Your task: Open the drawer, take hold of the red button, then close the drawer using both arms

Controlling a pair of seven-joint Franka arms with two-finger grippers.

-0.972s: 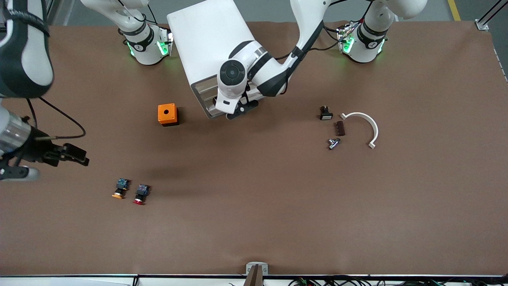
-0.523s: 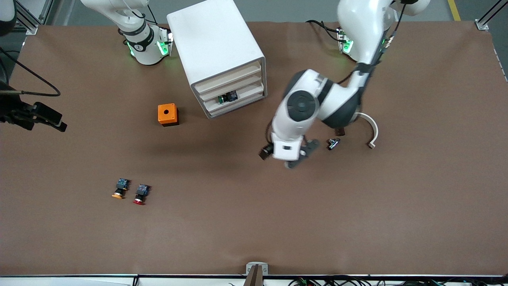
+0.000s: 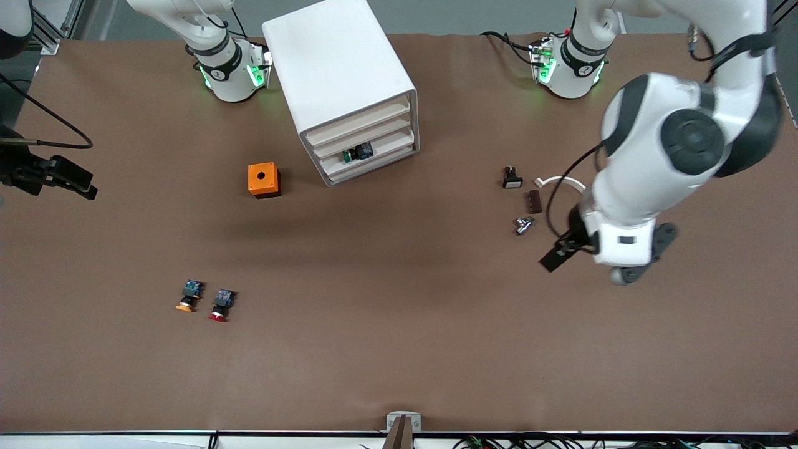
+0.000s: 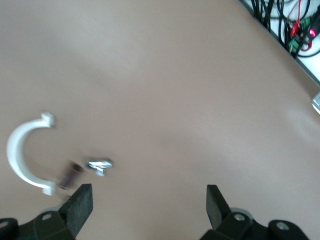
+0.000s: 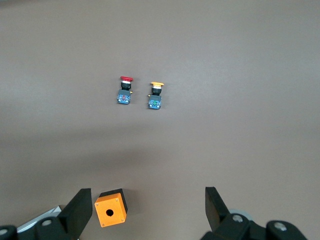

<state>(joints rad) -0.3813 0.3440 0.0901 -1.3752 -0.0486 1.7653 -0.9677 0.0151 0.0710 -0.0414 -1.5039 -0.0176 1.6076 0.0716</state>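
The red-capped button (image 3: pixel 219 305) lies on the table toward the right arm's end, beside an orange-capped one (image 3: pixel 188 296); both show in the right wrist view (image 5: pixel 124 90). The white cabinet (image 3: pixel 336 68) stands near the bases. A small dark part with green and blue bits sits at the front of a lower drawer (image 3: pixel 383 148). My left gripper (image 3: pixel 626 265) is open and empty over bare table near the white clamp; it also shows in its wrist view (image 4: pixel 148 205). My right gripper (image 3: pixel 75 182) is open and empty at the table's edge, with the orange cube near one fingertip in its wrist view (image 5: pixel 145 205).
An orange cube with a hole (image 3: pixel 263 179) stands beside the cabinet. Toward the left arm's end lie a white curved clamp (image 3: pixel 561 182), a black part (image 3: pixel 512 178), a brown piece (image 3: pixel 534 201) and a metal fitting (image 3: pixel 523 225).
My left arm has swung from the cabinet's front to its own end of the table, uncovering the drawers and the small part in one. My right gripper has drawn back to the table's edge.
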